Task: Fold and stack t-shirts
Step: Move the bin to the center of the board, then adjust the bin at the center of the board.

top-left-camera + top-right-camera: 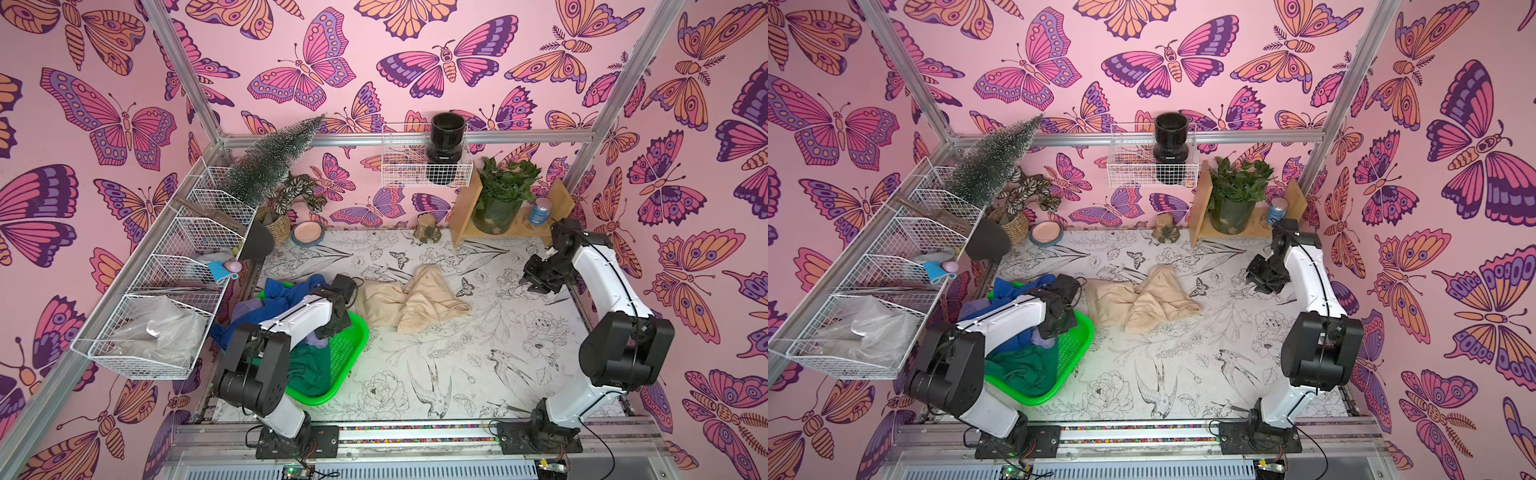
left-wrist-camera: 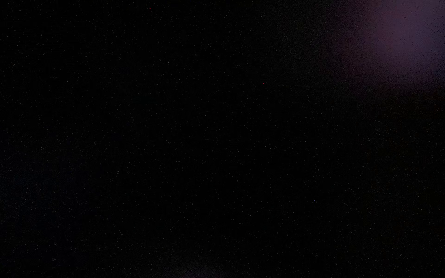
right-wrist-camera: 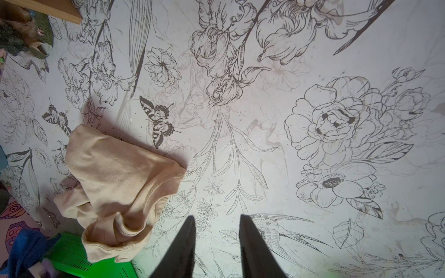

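A crumpled beige t-shirt point(image 1: 411, 303) point(image 3: 115, 183) lies on the flower-print table, mid-left. Royal blue point(image 1: 286, 291), lavender point(image 1: 319, 341) and dark green point(image 1: 309, 365) t-shirts are heaped in the bright green basket point(image 1: 353, 336) at the left. My left gripper point(image 1: 330, 330) points down into that heap, at the lavender cloth. Its fingers are buried and its wrist view is almost black, so I cannot see whether it holds cloth. My right gripper point(image 1: 530, 284) point(image 3: 216, 219) hangs open over bare table to the right of the beige t-shirt, with nothing between its fingers.
White wire baskets point(image 1: 166, 291) line the left wall. Along the back stand a wooden shelf point(image 1: 515, 226) with a potted plant and a blue can, a tree stump point(image 1: 428, 227), a pink dish point(image 1: 308, 233), a wicker-potted plant and a frosted toy tree point(image 1: 270, 162).
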Motion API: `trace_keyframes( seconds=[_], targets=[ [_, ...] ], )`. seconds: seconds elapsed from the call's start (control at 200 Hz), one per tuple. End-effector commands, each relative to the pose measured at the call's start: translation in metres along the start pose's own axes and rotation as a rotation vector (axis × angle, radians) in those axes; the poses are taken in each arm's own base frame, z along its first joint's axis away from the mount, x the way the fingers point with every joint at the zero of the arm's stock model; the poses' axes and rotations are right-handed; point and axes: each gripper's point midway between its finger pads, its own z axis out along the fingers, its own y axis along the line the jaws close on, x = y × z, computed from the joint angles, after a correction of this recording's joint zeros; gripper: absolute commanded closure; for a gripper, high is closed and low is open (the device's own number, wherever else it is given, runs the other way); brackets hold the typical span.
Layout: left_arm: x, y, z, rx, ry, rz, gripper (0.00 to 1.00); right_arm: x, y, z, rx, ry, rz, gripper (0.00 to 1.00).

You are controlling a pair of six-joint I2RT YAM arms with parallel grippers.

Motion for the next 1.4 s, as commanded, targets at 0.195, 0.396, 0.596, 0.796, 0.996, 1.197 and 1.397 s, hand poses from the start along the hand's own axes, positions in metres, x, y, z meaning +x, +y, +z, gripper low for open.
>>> trace_keyframes(
  seconds=[0.195, 0.396, 0.596, 0.796, 0.996, 1.197, 1.397],
  targets=[
    [-0.039, 0.107, 0.026, -0.225, 0.019, -0.248, 1.0, 0.002, -0.003, -0.013, 0.026, -0.032, -0.026, 0.66],
    [-0.044, 0.138, 0.025, -0.287, 0.018, -0.27, 1.0, 0.001, -0.004, -0.011, 0.03, -0.031, -0.024, 0.66],
    [-0.066, 0.094, -0.016, -0.143, -0.166, -0.141, 1.0, 0.002, -0.003, -0.003, 0.026, -0.002, -0.016, 0.66],
    [-0.079, 0.045, -0.088, -0.069, -0.435, 0.026, 1.0, 0.003, -0.003, -0.001, 0.023, 0.009, -0.013, 0.66],
    [-0.049, 0.015, -0.112, 0.106, -0.415, 0.035, 1.0, 0.003, -0.004, 0.001, 0.029, 0.014, -0.011, 0.66],
    [0.008, -0.008, -0.114, 0.192, -0.293, 0.091, 1.0, 0.004, -0.005, 0.003, 0.034, 0.021, -0.009, 0.66],
    [0.04, -0.011, -0.096, 0.175, -0.215, 0.118, 1.0, 0.005, -0.006, 0.005, 0.036, 0.03, -0.007, 0.66]
  ],
)
